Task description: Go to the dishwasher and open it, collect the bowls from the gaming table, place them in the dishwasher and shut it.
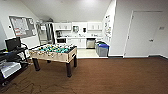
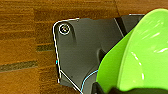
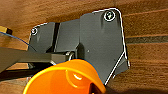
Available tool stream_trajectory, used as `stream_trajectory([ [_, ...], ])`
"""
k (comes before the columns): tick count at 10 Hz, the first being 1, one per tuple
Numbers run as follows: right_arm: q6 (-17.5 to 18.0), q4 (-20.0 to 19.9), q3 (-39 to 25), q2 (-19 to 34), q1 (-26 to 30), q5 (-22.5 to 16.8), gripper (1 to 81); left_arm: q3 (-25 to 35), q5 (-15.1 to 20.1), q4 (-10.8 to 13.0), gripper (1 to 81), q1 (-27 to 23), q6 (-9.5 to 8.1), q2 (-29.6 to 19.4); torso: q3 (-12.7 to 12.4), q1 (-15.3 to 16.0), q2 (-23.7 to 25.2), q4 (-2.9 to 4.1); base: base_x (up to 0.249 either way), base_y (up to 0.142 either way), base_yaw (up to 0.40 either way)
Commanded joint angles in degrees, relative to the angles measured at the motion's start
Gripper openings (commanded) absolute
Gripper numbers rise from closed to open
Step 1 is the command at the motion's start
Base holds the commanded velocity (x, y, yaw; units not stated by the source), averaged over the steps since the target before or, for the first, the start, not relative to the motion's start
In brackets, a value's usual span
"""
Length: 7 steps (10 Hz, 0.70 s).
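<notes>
- Left wrist view: the large lime-green bowl (image 2: 140, 52) sits right at the left arm's end, tilted, its translucent wall lit from within. A dark part of the gripper meets the bowl's rim at the picture's lower edge. Whether the left claw is clamped on the bowl or merely against it, I cannot tell.
- Right wrist view: the small orange bowl (image 3: 67, 80) is close up at the right arm's end, its mouth turned toward the camera. Whether the right claw grips it, I cannot tell.
- Under both arms lies dark brown wood-plank floor (image 1: 112, 77), seen in both wrist views and across the near part of the head view.
- Head view, near left: a black cart (image 1: 12, 62) carrying a dark monitor (image 1: 13, 43).
- Just beyond it: a foosball table (image 1: 53, 53) with a green field, rods and dark legs, standing on the plank floor.
- Right side: a white wall with a closed white door (image 1: 143, 33).
- Far, past the edge of the planks: a kitchenette on a pale floor, with grey bins (image 1: 102, 49) with blue tops at its right side.
- Far wall: white cabinets, and among the lower ones the dishwasher (image 1: 90, 43), steel-fronted and closed, well apart from the robot.
- Far left of the kitchenette: a tall steel refrigerator (image 1: 44, 33); a notice board (image 1: 22, 26) hangs on the left wall.
</notes>
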State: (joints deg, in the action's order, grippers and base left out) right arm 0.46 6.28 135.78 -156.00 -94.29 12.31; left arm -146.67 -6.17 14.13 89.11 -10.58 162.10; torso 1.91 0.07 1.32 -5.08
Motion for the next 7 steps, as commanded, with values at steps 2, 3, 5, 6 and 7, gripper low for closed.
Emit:
stream_trajectory([
  [2,-0.1,0.8,-0.4,1.3,2.0,-2.6,1.0,0.2,2.5,0.0,1.0,-2.6,0.03,-0.9,0.0,0.0,0.0,0.0,0.0,0.0,0.0],
  [3,-0.1,0.8,-0.4,1.3,2.0,-2.6,1.0,0.1,2.4,0.0,1.0,-2.6,0.03,-0.9,0.0,0.0,0.0,0.0,0.0,0.0,0.0],
  [5,-0.1,0.8,-0.4,1.3,2.0,-2.6,1.0,0.0,2.4,0.0,1.0,-2.6,0.03,-0.6,0.0,0.0,0.0,0.0,0.0,0.0,0.0],
  [6,-0.1,0.8,-0.4,1.2,2.0,-2.6,1.0,0.0,2.4,0.0,1.0,-2.6,0.03,-0.5,0.0,0.0,0.0,0.0,0.0,0.0,0.0],
  [7,-0.1,0.8,-0.4,1.2,2.0,-2.6,1.0,0.0,2.4,0.0,1.0,-2.6,0.03,-0.5,0.0,0.0,0.0,0.0,0.08,0.0,0.0],
])
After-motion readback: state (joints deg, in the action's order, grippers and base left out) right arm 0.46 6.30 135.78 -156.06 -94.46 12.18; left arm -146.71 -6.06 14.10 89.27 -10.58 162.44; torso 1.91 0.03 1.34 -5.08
